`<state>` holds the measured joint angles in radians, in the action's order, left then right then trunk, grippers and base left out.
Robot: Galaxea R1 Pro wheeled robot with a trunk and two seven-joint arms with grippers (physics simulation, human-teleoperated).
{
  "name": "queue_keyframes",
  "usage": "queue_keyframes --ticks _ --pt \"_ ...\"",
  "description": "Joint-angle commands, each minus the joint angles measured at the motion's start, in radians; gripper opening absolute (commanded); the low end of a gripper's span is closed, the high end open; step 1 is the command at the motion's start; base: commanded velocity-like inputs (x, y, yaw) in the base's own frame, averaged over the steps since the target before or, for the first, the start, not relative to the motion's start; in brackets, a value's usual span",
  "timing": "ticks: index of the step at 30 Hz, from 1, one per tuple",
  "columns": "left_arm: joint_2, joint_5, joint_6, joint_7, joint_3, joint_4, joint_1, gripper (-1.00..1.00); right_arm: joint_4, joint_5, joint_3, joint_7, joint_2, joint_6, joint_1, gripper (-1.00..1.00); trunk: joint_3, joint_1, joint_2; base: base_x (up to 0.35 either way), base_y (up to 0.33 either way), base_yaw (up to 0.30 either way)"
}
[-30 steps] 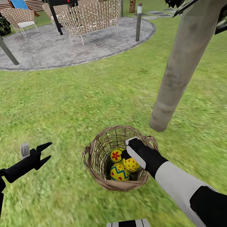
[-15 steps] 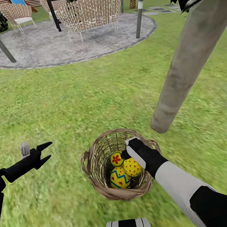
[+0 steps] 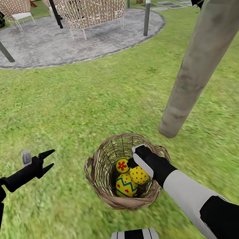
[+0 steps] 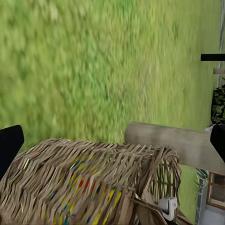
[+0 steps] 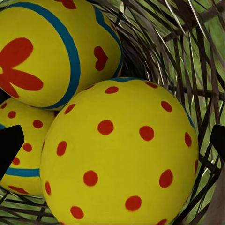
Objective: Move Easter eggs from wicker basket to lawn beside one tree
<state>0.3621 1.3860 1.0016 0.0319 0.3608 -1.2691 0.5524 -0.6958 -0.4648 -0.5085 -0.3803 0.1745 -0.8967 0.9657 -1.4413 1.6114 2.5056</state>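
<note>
Compared with one second ago, the whole head picture is shifting a little: the grey paved patch (image 3: 68, 39) and the tree trunk (image 3: 199, 65) are sitting differently in the frame, so it is the camera that is moving, not the things. The right gripper (image 3: 134, 161) is staying inside the wicker basket (image 3: 98, 163), just beside the dotted egg (image 3: 138, 175), and all three Easter eggs are still lying in the basket. So, in my judgement, no egg is taken out yet and the first grasp is only being prepared.

In the right wrist view the dotted egg (image 5: 119, 154) is lying between the two dark fingertips, which are standing wide apart at both sides of it and are not pressing it. The flower egg (image 5: 51, 51) is touching it from behind.

The left gripper (image 3: 46, 161) is hanging over the lawn (image 3: 94, 100), well apart from the basket, with its fingers spread and holding nothing.

The basket is standing near the foot of the tree trunk.

I am finding no brand, label or readable writing anywhere; the eggs carry only painted dots, zigzags and flowers.
</note>
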Motion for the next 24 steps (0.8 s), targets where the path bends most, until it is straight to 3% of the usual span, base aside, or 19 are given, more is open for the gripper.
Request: queue_keyframes --ticks 1,13,20,24 --pt "0.000 0.004 0.005 0.003 0.001 0.000 0.001 1.00 0.000 -0.010 -0.002 -0.010 0.000 -0.003 0.001 1.00 -0.001 0.000 0.000 0.000 0.000 0.000" --pt "0.000 0.004 0.005 0.003 0.001 0.002 0.000 1.00 0.011 -0.013 0.000 -0.012 0.000 -0.008 0.001 1.00 -0.012 0.001 0.001 0.000 0.000 0.000" --pt "-0.002 0.004 0.005 0.003 0.001 0.007 0.000 1.00 0.021 -0.014 0.004 -0.012 0.000 -0.009 0.001 1.00 -0.035 0.004 0.002 0.000 0.000 0.000" --pt "-0.002 0.004 0.005 0.003 0.001 0.007 0.001 1.00 0.021 -0.014 0.050 -0.013 0.000 -0.010 0.001 1.00 -0.039 0.004 0.003 0.000 0.000 0.000"
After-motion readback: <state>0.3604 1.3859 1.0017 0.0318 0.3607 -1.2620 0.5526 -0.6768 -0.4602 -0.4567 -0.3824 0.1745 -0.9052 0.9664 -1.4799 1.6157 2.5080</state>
